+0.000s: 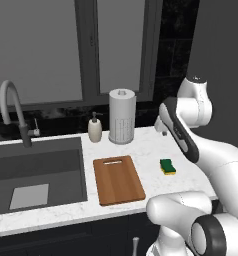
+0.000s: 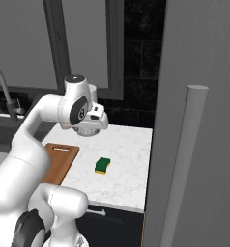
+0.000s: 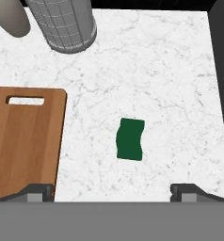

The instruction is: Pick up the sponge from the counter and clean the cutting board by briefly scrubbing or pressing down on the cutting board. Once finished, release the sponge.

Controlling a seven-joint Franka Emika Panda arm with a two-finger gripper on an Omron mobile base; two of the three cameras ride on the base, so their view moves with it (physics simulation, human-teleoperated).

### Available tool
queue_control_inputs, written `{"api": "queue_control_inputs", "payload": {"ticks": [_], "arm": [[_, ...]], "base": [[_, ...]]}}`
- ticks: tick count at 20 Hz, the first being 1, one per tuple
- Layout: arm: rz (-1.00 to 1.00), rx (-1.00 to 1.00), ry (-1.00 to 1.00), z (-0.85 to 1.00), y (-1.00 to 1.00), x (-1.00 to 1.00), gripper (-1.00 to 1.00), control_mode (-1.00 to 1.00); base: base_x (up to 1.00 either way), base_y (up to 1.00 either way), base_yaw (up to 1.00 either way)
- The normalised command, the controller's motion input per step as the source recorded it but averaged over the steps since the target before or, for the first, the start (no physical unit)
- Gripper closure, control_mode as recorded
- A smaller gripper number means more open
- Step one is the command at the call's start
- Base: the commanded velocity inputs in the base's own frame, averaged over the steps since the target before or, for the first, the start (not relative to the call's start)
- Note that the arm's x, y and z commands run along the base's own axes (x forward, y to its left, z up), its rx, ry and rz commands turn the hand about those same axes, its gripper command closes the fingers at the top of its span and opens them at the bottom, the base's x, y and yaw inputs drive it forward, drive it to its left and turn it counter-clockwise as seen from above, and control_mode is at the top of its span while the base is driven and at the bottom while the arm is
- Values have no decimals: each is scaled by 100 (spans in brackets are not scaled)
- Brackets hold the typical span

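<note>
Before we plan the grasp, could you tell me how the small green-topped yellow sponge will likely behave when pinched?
The green-topped yellow sponge looks soft, so it probably squashes. Small beside the brown wooden cutting board, it is likely light. Lying flat, it shouldn't roll.

Matt wooden cutting board point(image 3: 24, 141) on marbled stone counter point(image 3: 170, 84).

Big window point(image 1: 66, 50) behind sink, dark frame, grey panes. Black tile backsplash point(image 2: 141, 62) under and beside it. Dark grey sink basin point(image 1: 38, 172) on left, curved grey faucet point(image 1: 13, 112) at far edge. Tall grey cabinet panel point(image 2: 204, 72) on right, long grey bar handle point(image 2: 184, 164). Dark cabinet fronts point(image 2: 112, 219) below worktop. Flat, even light.
</note>
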Motion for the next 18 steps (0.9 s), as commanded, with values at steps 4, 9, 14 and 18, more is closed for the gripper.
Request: {"api": "queue_control_inputs", "payload": {"ticks": [4,9,14,18], "arm": [[-4,0,0,-36,-3,0,-100,-100],[-3,0,0,-39,-2,0,-100,-100],[0,0,0,-44,-2,0,-100,-100],[0,0,0,-48,-8,10,-100,-100]], "base": [[0,0,0],[0,0,0],[0,0,0],[0,0,0]]}}
